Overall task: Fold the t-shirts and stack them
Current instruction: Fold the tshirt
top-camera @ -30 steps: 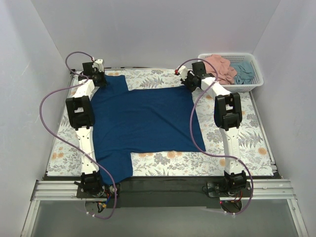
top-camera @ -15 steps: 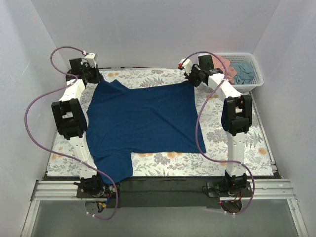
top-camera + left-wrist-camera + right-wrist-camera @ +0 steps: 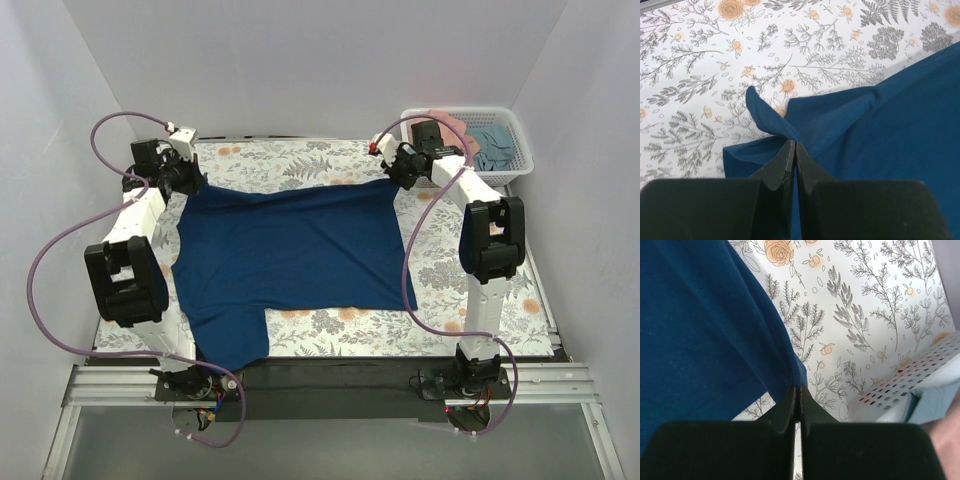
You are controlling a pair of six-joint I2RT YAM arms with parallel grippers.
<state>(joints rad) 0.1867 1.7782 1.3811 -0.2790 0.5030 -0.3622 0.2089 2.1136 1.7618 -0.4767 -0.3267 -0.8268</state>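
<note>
navy cloth fills the middle of the table. we see the dark navy t-shirt [image 3: 290, 250] spread mostly flat on the floral table cover [image 3: 300, 160], with its far edge drawn out between the two arms. one part of it reaches toward the near left edge of the table.

the left gripper [image 3: 795, 150] has its fingers pressed together on the far left corner of the shirt. a small peak of cloth is bunched up just ahead of the fingertips, standing off the cover. the right gripper [image 3: 799, 395] is likewise closed and pinches the far right corner, where the hem runs down into the narrow line between its fingers. from above, the far hem sags slightly between the two pinch points.

at the far right corner of the table stands the white lattice basket [image 3: 503, 176], just beyond the right wrist. in it lie the salmon pink t-shirt [image 3: 456, 122], partly hidden behind the arm, and the light teal-blue t-shirt [image 3: 493, 140] to its right. both are crumpled.
</note>
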